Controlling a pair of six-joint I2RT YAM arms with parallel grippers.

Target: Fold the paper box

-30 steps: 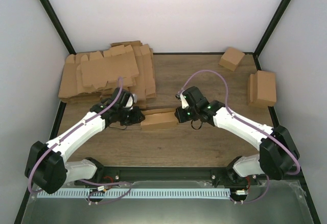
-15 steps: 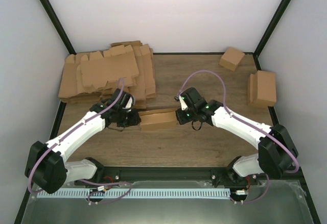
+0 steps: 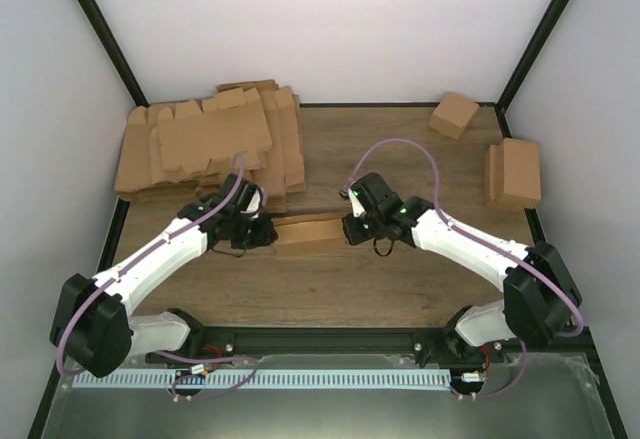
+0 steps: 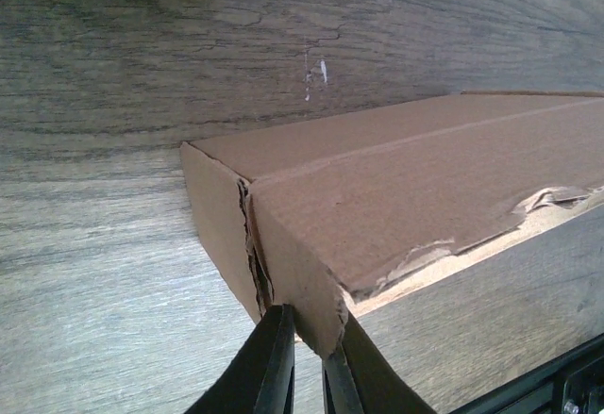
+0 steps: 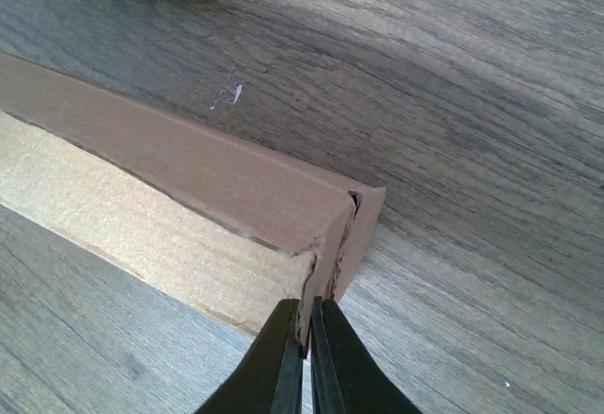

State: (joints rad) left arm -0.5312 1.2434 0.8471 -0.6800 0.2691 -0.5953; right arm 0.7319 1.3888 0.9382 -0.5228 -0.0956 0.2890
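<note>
Paper box (image 4: 406,178): made of matt brown cardboard, roughly torn at edges. Table (image 4: 113,273) beneath it: finished in smooth grey wood grain.

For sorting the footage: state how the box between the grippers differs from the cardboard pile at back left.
The paper box is folded into a long, shallow shape; the pile of blanks lies flat with tabs spread. The paper box is one piece, pinched at its ends by the left gripper and right gripper; the pile is many sheets, untouched. Both are plain brown cardboard.
</note>
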